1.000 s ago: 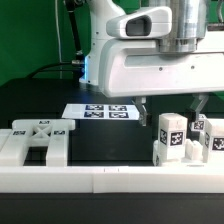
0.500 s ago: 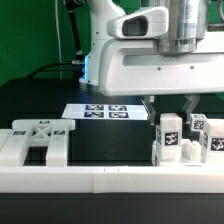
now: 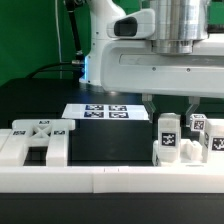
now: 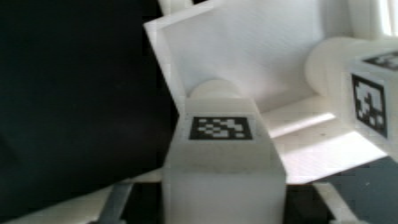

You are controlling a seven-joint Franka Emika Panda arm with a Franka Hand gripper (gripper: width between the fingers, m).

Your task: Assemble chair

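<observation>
Chair part (image 3: 168,138) upright beside border wall (image 3: 110,180), jaws clamped on it.

Flat chair part (image 3: 38,140) at the exterior view's left, upright parts (image 3: 170,138) right.

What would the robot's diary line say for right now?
step: grasp | gripper: shut on white blocky plastic tagged chair piece | place: exterior view's right

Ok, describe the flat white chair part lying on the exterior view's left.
The flat chair part is white and plastic-looking: a cross bar with a raised X of ribs and two broad arms reaching toward the camera, a dark gap between. It lies flat on the black table, near ends at the long white border wall. Small tags show; nothing grips it.
</observation>
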